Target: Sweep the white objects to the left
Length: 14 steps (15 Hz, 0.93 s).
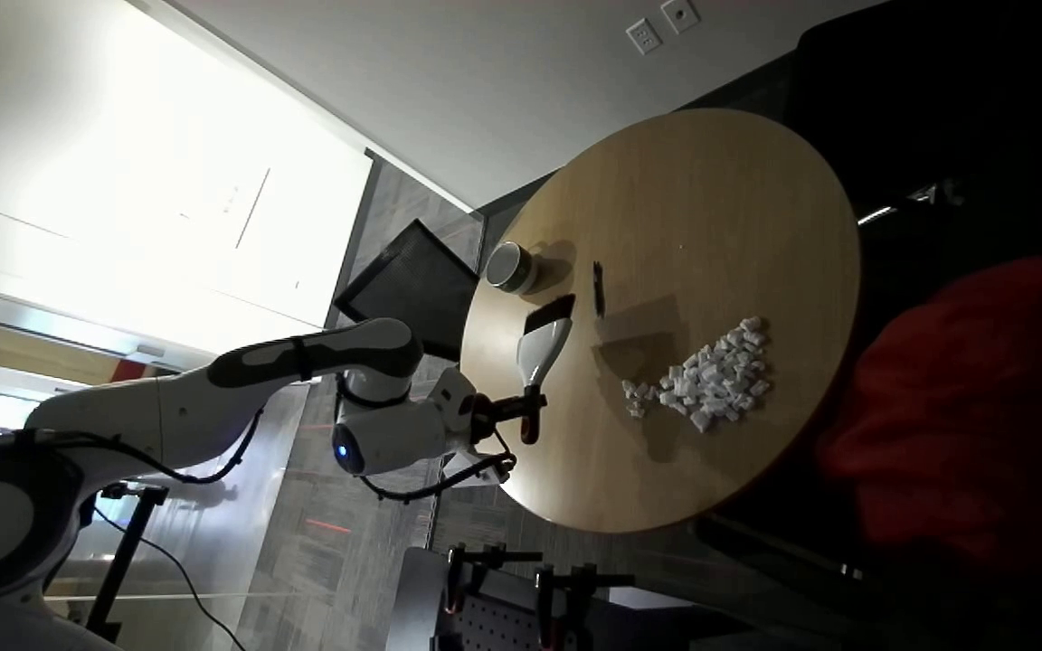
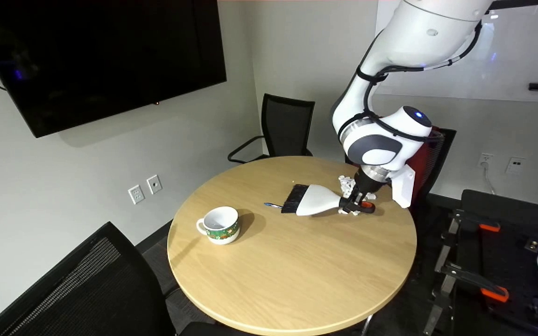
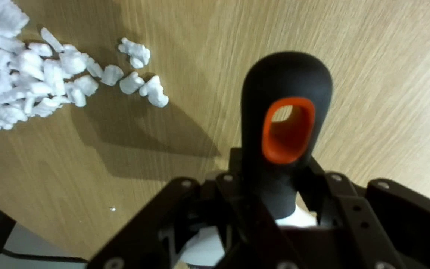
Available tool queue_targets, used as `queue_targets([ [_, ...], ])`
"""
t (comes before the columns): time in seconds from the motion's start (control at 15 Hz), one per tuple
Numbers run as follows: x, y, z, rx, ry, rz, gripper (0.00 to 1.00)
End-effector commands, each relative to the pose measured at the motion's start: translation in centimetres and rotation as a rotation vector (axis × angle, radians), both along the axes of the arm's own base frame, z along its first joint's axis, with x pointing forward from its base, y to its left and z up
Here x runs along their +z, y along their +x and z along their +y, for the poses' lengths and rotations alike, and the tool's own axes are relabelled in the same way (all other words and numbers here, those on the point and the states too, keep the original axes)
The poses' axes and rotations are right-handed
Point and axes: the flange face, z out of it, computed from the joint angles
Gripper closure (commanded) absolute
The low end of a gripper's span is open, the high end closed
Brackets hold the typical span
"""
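In an exterior view glare bleaches a white surface (image 1: 168, 163), shadows mark the tabletop (image 1: 747, 199), and the right edge seems underexposed.

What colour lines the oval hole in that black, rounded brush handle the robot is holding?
The hole's lining is orange-red, seen best in the wrist view.

Rough white bits (image 3: 53, 76), wood-grain table (image 2: 287, 270)

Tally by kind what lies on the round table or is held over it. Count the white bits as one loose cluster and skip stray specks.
Cluster of white bits, too jumbled to count singly: 1
Hand brush, held by its handle: 1
Mug: 1
Pen-like item: 1
Total: 4
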Motion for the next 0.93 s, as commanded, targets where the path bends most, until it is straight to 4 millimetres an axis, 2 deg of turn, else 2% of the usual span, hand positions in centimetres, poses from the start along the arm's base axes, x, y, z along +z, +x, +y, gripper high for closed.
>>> queue_targets([
  [0.0,0.0,-0.1,0.1,0.001,0.0,0.001,0.63],
  [0.07,-0.1,-0.1,0.2,0.002,0.001,0.003,0.88],
  [0.33,2.6,-0.5,-1.2,-0.142,0.134,-0.052,0.88],
  [0.87,8.0,-1.8,-6.5,-0.472,0.33,-0.136,0.88],
])
